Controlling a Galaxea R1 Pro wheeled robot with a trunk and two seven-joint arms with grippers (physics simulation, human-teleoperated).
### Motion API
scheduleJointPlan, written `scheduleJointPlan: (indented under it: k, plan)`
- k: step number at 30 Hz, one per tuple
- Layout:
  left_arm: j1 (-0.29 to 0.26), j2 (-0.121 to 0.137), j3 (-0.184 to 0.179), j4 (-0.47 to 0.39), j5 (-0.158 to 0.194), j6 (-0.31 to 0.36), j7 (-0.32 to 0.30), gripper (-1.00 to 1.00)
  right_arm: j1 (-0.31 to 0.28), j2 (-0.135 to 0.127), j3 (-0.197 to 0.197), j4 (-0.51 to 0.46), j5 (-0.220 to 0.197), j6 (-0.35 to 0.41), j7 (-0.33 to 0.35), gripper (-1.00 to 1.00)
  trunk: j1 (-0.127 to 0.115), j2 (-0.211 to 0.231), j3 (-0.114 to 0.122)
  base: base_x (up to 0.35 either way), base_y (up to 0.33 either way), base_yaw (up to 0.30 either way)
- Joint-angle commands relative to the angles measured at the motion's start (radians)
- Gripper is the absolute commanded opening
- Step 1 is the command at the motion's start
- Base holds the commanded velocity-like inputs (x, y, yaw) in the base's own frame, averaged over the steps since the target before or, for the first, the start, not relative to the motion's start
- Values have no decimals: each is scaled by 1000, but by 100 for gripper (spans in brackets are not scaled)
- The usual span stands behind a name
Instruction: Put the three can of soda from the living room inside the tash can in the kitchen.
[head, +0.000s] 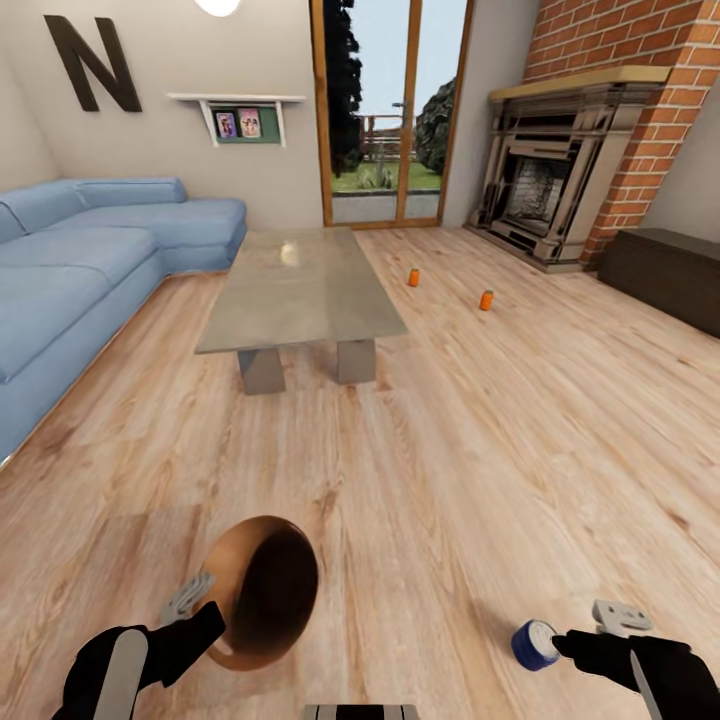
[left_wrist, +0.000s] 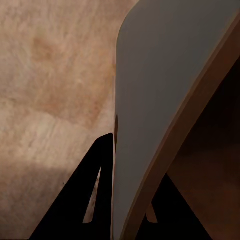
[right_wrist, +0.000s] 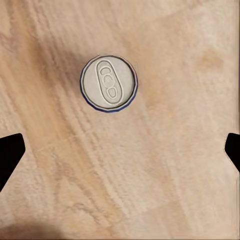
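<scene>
My left gripper (left_wrist: 131, 200) clamps trash can (head: 262, 590) rim. My right gripper (right_wrist: 120, 150) spread open above blue can (right_wrist: 109, 83). Two orange soda cans (head: 413, 277) (head: 486, 299) upright on floor (head: 480, 450) near fireplace (head: 545, 180).

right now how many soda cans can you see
3. Two orange cans stand on the floor near the fireplace, one closer to the table, one further right. A blue-sided can stands by the right hand.

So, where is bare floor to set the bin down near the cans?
Bare wood planks lie between the low grey table and the two orange cans, and in front of them. It is tighter by the brick fireplace and the dark bench.
</scene>
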Motion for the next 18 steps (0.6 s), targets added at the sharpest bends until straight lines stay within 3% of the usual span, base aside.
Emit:
scheduleJointPlan:
  k: [1,9,12,18]
  plan:
    - [0,0,-1,-1,28,-3,4,-100,0,0,1,12,1,-9,-1,100,0,0,0,250,-248,0]
    - [0,-1,-1,-1,28,-3,4,-100,-1,8,28,129,4,-80,-21,100,0,0,0,121,-102,0]
    - [0,-3,-1,-1,28,-3,4,-100,-3,14,83,157,0,-85,-67,100,0,0,0,14,-12,0]
    - [0,-3,-1,-1,28,-3,4,-100,-4,15,92,161,-2,-84,-74,100,0,0,0,79,-2,0]
